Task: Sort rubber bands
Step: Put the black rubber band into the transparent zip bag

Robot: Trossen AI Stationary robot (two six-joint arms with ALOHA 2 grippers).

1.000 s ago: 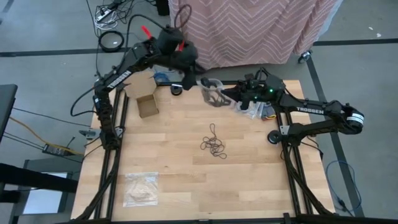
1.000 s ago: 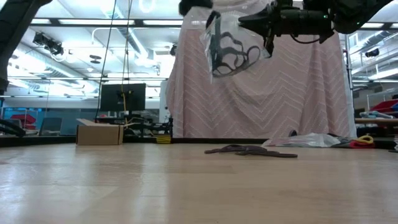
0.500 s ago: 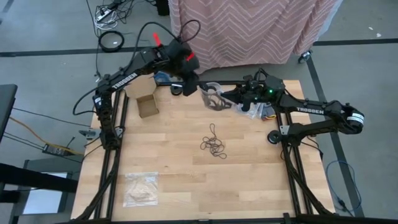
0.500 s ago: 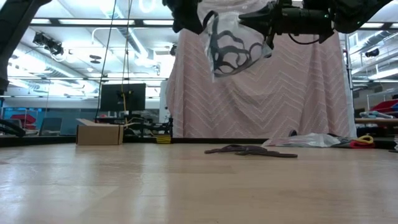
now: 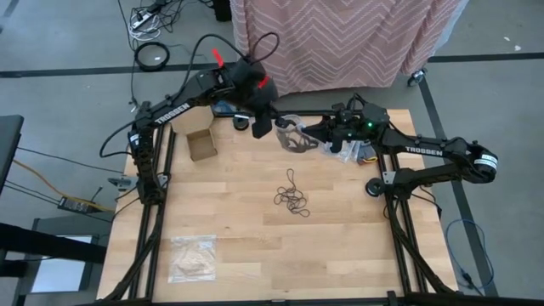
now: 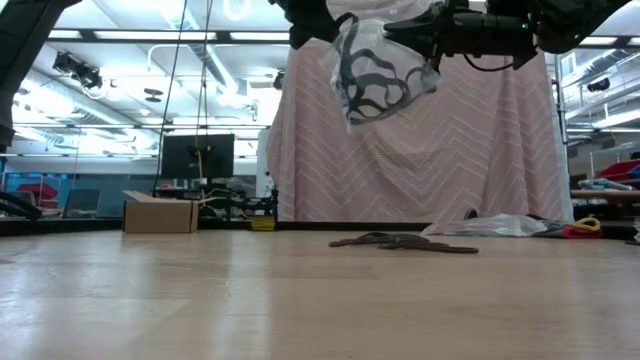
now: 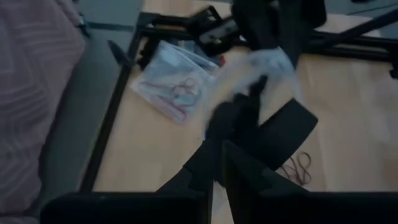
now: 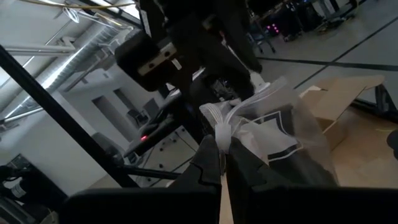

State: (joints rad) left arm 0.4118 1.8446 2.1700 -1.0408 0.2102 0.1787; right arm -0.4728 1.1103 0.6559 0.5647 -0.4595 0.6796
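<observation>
From above, the left gripper point(image 5: 263, 124) and the right gripper point(image 5: 316, 133) met over the far edge of the table point(image 5: 340, 255), with a clear bag point(image 5: 293, 134) hanging from the right one's fingertips. A loose pile of black rubber bands point(image 5: 293, 198) lay on the wood well apart from both, nearer the table's middle. A cardboard box point(image 5: 201, 143) stood just beside the left arm, and a second flat bag point(image 5: 192, 257) lay at the near corner.

At table height, the clear bag point(image 6: 375, 70) hung high between the two grippers, with dark loops showing through its plastic. The loose bands point(image 6: 400, 242) lay flat on the table far below the fingers.

The left wrist camera showed its fingers point(image 7: 205, 168) nearly together at the bag's open mouth. Beyond them lay another bag holding red bands point(image 7: 177, 93).

The right wrist camera showed its fingers point(image 8: 208, 165) clamped fully together on the bunched rim of the bag point(image 8: 273, 130).
</observation>
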